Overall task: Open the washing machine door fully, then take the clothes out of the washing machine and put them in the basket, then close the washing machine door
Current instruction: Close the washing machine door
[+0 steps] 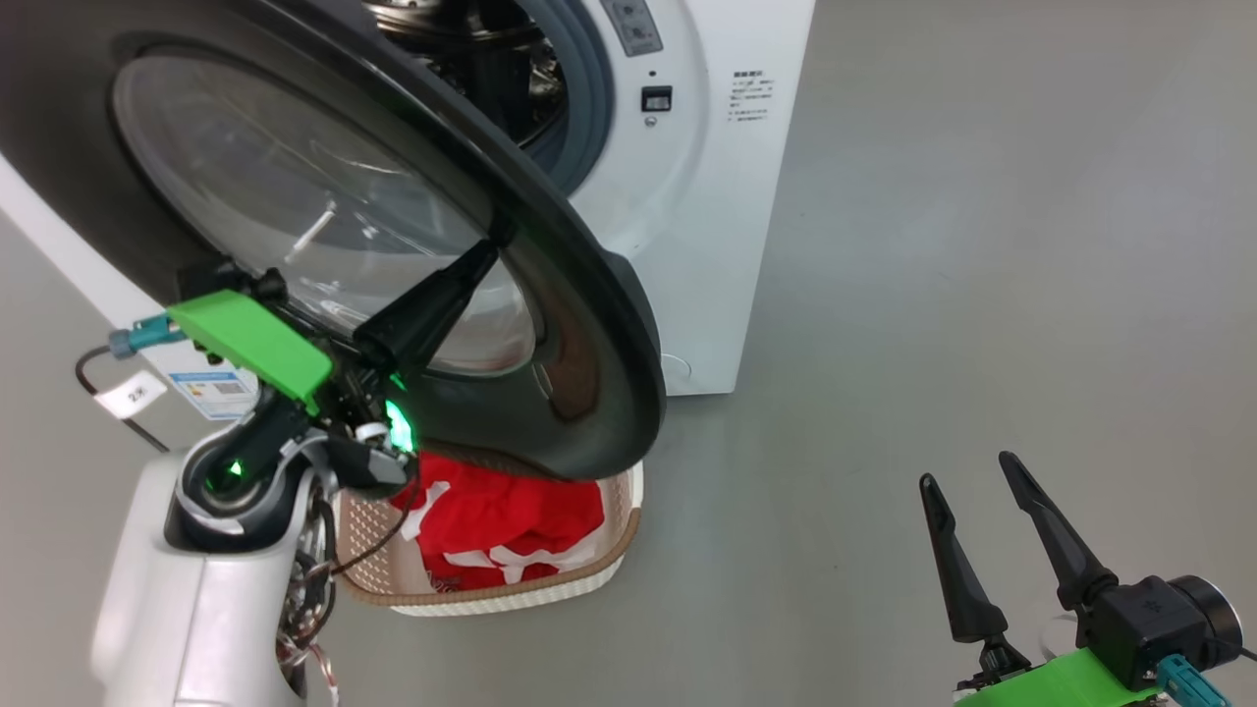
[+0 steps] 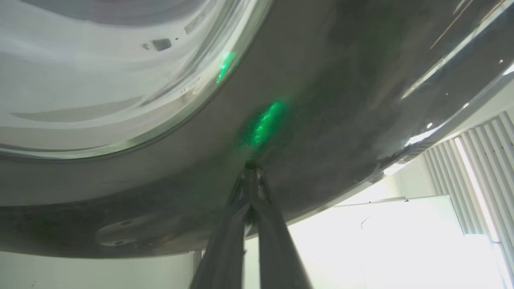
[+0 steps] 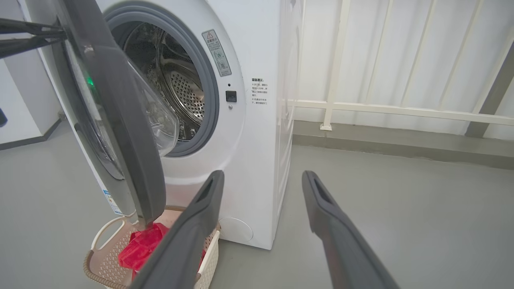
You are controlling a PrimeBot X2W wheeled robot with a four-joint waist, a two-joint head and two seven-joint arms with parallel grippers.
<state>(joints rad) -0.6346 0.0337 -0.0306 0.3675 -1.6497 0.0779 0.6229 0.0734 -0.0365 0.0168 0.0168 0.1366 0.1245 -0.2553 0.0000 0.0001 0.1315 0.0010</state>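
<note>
The washing machine door (image 1: 589, 324) stands partly swung out from the white washing machine (image 1: 707, 196), its black rim over the basket. My left gripper (image 1: 486, 250) is shut, and its tips (image 2: 251, 166) press against the glossy outer rim of the door (image 2: 341, 100) beside the glass bowl. Red clothes (image 1: 501, 520) lie in the cream basket (image 1: 614, 555) on the floor beneath the door. The steel drum (image 3: 180, 88) shows behind the door (image 3: 120, 120), with no red fabric visible in it. My right gripper (image 1: 967, 471) hangs open at the lower right, its fingers (image 3: 200, 208) holding nothing.
Grey floor (image 1: 982, 245) stretches to the right of the machine. A white railing (image 3: 381, 108) and a curtain stand behind the machine's right side. A tagged cable (image 1: 133, 396) hangs off my left wrist. The basket (image 3: 96, 261) sits close against the machine's front.
</note>
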